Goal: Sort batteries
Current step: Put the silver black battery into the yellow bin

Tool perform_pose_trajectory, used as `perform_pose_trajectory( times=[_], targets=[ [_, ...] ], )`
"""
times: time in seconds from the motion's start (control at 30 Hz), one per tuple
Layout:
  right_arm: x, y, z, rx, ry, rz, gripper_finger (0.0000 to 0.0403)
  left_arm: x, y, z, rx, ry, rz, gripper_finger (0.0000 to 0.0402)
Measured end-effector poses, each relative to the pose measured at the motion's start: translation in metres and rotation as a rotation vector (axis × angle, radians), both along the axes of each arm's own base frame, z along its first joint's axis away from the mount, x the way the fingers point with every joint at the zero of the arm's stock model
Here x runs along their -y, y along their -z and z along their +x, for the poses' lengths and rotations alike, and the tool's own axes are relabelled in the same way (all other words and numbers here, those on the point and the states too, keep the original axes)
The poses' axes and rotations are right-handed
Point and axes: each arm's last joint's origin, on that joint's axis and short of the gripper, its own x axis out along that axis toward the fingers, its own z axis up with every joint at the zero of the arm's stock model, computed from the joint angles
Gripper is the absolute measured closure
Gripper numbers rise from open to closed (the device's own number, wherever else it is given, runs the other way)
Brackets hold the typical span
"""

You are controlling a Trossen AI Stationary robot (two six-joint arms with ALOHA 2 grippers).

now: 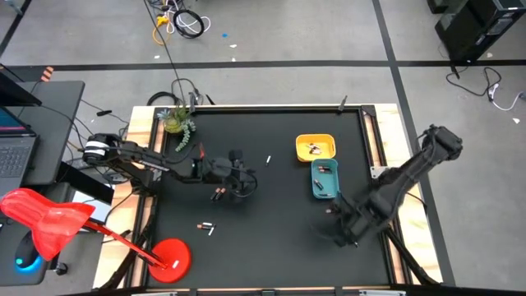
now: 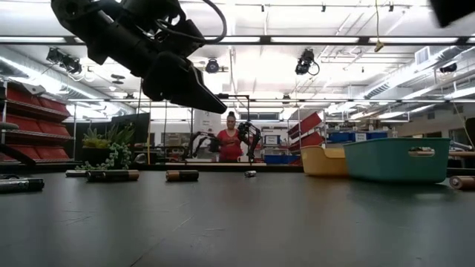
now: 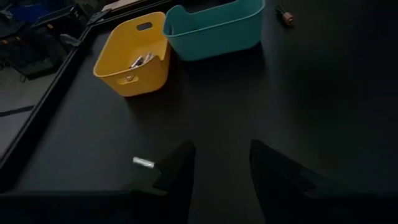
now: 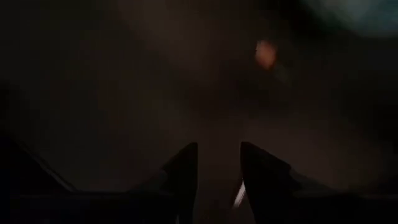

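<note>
Batteries lie loose on the black table: a pale one (image 1: 268, 159) (image 3: 143, 163) mid-table, a dark one (image 1: 218, 194) by my left gripper, and a dark (image 1: 203, 225) and a pale one (image 1: 211, 231) toward the near edge. More lie in the yellow tray (image 1: 316, 148) and the teal tray (image 1: 324, 178). My left gripper (image 1: 244, 178) (image 3: 221, 168) hovers open above mid-table, aimed at the trays. My right gripper (image 1: 341, 228) (image 4: 219, 171) points down over the table near the teal tray, its fingers apart; the view is blurred, with a copper-coloured spot (image 4: 265, 53) beyond them.
A small potted plant (image 1: 177, 123) stands at the far left corner. Another dark battery (image 3: 286, 15) lies near the teal tray's near end. A red lamp (image 1: 168, 256) stands on the near left corner. Beyond the far edge a person in red (image 2: 230, 141) shows.
</note>
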Motion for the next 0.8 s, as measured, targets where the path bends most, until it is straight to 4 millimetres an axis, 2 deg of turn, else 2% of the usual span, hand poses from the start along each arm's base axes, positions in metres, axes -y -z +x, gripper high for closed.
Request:
perform_pose_trajectory(
  times=[0.17,0.33,0.8],
  targets=[
    [-0.03,0.027,-0.006,-0.169,0.096,0.041,0.0273,0.008,0.001,-0.001,-0.004,0.007,-0.039,0.0245],
    [-0.045,0.052,-0.006,-0.254,0.068,-0.003,0.0269,0.015,0.003,-0.002,-0.03,0.025,-0.046,0.0245],
    [-0.06,0.062,-0.036,-0.172,0.185,-0.125,0.0272,0.015,0.005,-0.003,-0.047,0.025,-0.044,0.0245]
  ],
)
